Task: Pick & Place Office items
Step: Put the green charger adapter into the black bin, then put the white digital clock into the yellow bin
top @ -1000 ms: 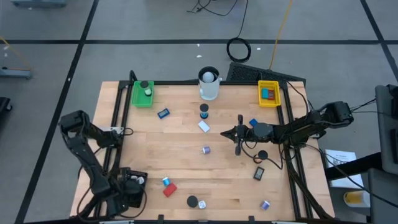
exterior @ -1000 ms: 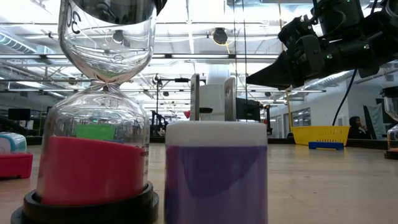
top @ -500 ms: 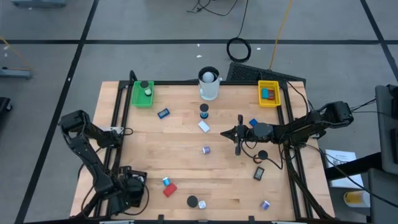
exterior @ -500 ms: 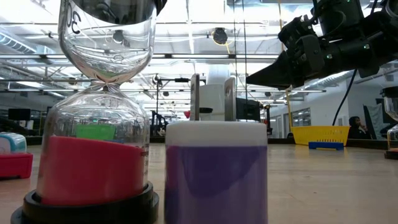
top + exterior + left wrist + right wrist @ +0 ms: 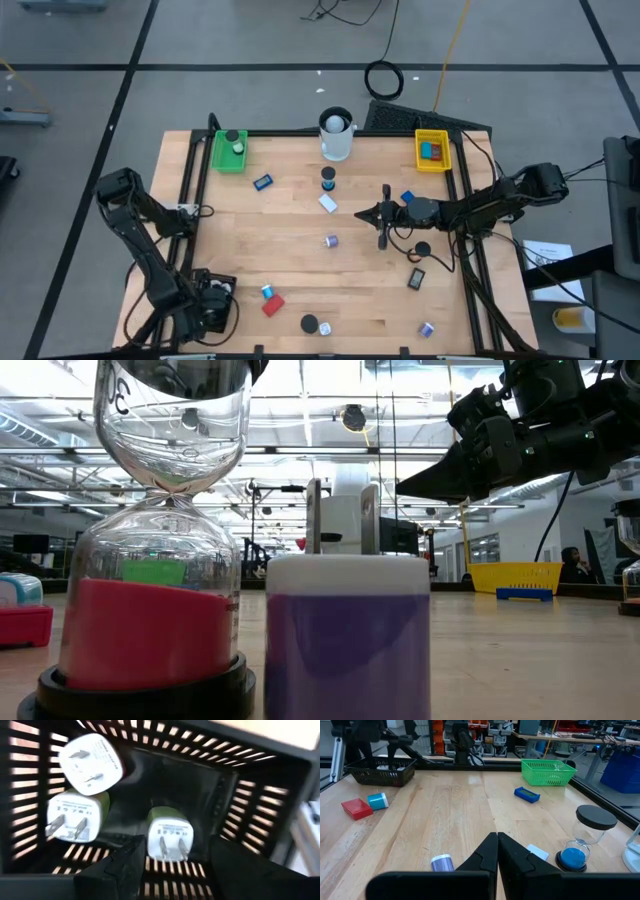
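— Plug adapters (image 5: 168, 837), three, white with green: where?
— Lower left of the table, inside the black basket (image 5: 260, 795); left gripper (image 5: 172, 865) above, fingers parted, empty.
— Right gripper (image 5: 497, 851)?
— Mid-table, pinched shut, holding nothing.

Two characters, reading like "30", show on the upper glass bulb of the hourglass (image 5: 172, 530), close to the low cam. Printed lines and marks sit on the faces of the white plug adapters (image 5: 168, 840) in the black basket (image 5: 260, 795), too blurred to read.
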`<state>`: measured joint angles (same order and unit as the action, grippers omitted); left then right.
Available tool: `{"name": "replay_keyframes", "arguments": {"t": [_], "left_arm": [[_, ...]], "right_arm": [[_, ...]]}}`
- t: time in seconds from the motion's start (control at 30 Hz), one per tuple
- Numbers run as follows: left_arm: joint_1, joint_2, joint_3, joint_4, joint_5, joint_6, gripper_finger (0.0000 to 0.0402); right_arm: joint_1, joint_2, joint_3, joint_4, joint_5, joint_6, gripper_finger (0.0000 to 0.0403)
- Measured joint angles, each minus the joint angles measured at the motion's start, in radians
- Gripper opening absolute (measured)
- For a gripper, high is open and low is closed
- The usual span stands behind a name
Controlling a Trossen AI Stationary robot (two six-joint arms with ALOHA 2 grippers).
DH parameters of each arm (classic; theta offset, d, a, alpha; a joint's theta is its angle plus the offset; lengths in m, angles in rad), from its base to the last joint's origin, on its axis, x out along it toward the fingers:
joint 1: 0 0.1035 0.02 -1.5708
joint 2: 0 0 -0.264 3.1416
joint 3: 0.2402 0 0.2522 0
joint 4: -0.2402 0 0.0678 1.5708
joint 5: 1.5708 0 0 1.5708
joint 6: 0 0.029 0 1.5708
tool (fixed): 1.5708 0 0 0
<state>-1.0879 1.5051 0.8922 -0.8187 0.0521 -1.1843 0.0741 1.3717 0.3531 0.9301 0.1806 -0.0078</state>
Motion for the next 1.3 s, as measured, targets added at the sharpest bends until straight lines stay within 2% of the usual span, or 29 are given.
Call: {"name": "replay_keyframes", "arguments": {"t": [0.1, 0.23, 0.37, 0.47, 0.53, 0.6, 0.77, 0.87, 0.97, 1.07, 1.3], "left_arm": [[0.019, -0.048, 0.000, -0.002, -0.012, -0.016, 0.0202], [0.050, -0.125, 0.001, 0.002, -0.195, 0.044, 0.0163], [0.118, -0.195, -0.008, 0.027, -0.413, 0.229, 0.0109], [0.198, -0.241, -0.059, 0.121, -0.495, 0.410, 0.0061], [0.262, -0.277, -0.123, 0.248, -0.529, 0.544, 0.0028], [0.332, -0.322, -0.212, 0.419, -0.534, 0.680, 0.0008], [0.529, -0.418, -0.467, 0.898, -0.526, 0.960, 0.0015], [0.663, -0.441, -0.584, 1.161, -0.546, 1.043, 0.0015], [0.803, -0.433, -0.634, 1.329, -0.528, 1.034, 0.0015], [0.904, -0.416, -0.659, 1.391, -0.415, 1.121, 0.0010], [1.014, -0.295, -0.805, 1.880, -0.369, 1.285, 0.0010]], "right_arm": [[0.000, 0.000, 0.000, 0.000, 0.000, 0.000, 0.0001], [0.000, 0.000, 0.000, 0.000, 0.000, 0.000, 0.0001], [0.000, 0.000, 0.000, 0.000, 0.000, 0.000, 0.0001], [0.000, 0.000, 0.000, 0.000, 0.000, -0.001, 0.0001], [0.000, 0.000, 0.000, 0.000, 0.000, -0.005, 0.0001], [0.000, 0.000, 0.000, 0.000, 0.000, -0.006, 0.0001], [0.000, 0.000, 0.000, 0.000, 0.000, -0.013, 0.0001], [0.000, 0.000, 0.000, 0.000, 0.000, -0.016, 0.0001], [0.000, 0.000, 0.000, 0.000, 0.000, -0.025, 0.0001], [0.000, 0.000, 0.000, 0.000, 0.000, -0.025, 0.0001], [0.000, 0.000, 0.000, 0.002, -0.002, -0.016, 0.0001]]}}
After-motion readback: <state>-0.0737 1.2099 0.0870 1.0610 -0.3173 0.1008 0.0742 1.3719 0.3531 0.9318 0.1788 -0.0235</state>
